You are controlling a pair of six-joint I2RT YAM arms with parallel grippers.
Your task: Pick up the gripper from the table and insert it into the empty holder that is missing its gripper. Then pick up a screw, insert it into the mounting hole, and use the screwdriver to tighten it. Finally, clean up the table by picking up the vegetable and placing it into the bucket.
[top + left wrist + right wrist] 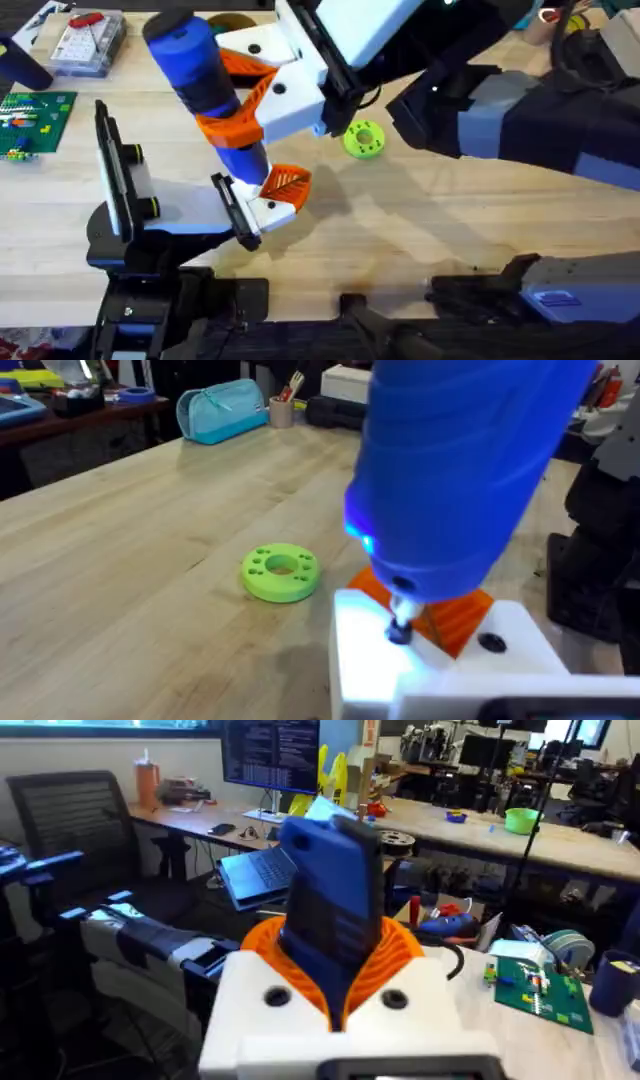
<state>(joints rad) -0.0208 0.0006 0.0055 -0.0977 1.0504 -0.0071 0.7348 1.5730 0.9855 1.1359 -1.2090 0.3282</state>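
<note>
My right gripper reaches in from the upper right and is shut on the blue screwdriver, which stands tilted with its tip pointing down. In the right wrist view the screwdriver sits between the orange pads. The small white gripper with its orange ribbed finger sits at the end of the black holder on the grey-white arm at lower left. Close up, the screwdriver's metal tip rests on the white block, and a blue light glows on its body. A yellow rim, likely the bucket, peeks out behind. The vegetable is out of view.
A lime-green disc lies on the wooden table right of the holder. A clear parts box and a green board sit at the far left. The right arm's dark bulk hangs over the right side.
</note>
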